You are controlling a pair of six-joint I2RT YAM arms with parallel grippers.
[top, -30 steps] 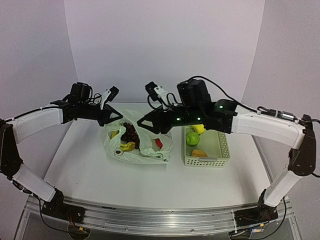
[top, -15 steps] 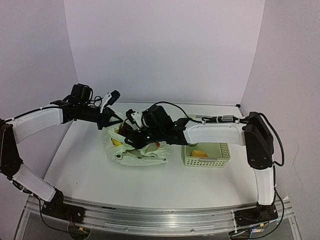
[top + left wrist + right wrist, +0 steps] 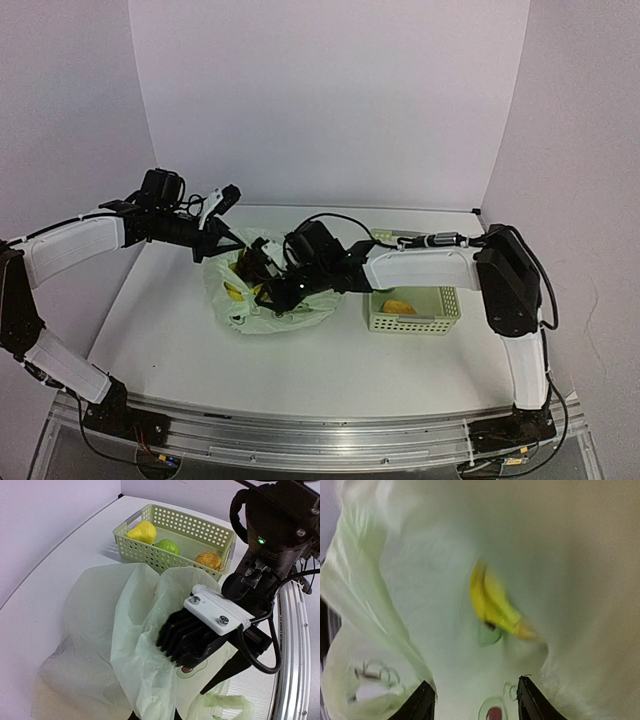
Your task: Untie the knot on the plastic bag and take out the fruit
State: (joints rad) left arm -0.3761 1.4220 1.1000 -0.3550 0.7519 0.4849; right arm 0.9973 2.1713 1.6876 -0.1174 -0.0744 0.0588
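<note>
White walls all round, white bench (image 3: 170, 340) underneath. On the left, the left fingers (image 3: 212, 238) look pinched together on the top left edge of the plastic bag (image 3: 300, 305), holding that side up. It's hard to see the exact pinch point.

The bag sits crumpled around mid-bench with its mouth gaping open, and there's some yellow fruit (image 3: 235, 290) showing inside.

The right arm stretches across from the right side and its right fingers (image 3: 422, 705) are down inside the bag. They're spread apart with only bag film behind the gap, not gripping anything. A banana (image 3: 495, 605) lies just ahead of them, a bit blurry.

Just right of the bag is a pale green holey basket (image 3: 150, 555). It has a yellow fruit (image 3: 142, 531), a green one (image 3: 167, 546) and an orange piece (image 3: 208, 560) sitting in it.
</note>
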